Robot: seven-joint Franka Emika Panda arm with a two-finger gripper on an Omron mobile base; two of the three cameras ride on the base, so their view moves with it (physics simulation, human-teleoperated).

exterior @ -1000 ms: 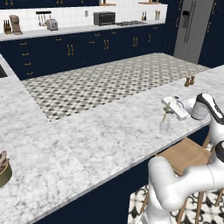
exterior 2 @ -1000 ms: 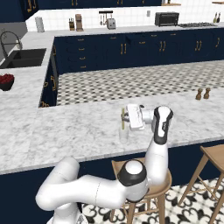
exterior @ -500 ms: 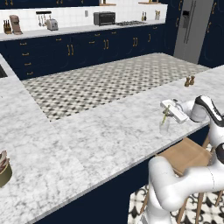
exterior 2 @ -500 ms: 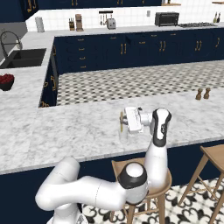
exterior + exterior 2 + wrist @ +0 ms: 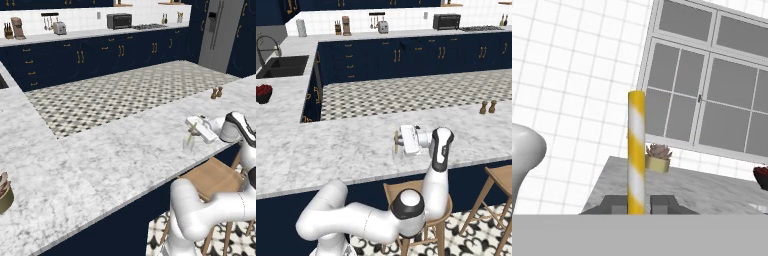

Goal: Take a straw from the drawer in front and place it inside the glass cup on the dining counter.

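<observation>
Tool (image 5: 635,204) clamped tight on thin yellow-and-white striped straw (image 5: 636,150), horizontal over long white-grey marble counter (image 5: 120,150); straw hangs over small clear glass cup (image 5: 398,153), lower end at its rim.

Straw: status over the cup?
Gripper shut on straw. Straw tip just above or in cup on dining counter. Nothing in the way.

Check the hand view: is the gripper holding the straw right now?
Yes, the yellow and white striped straw stands clamped between the two dark fingertips of the gripper.
</observation>
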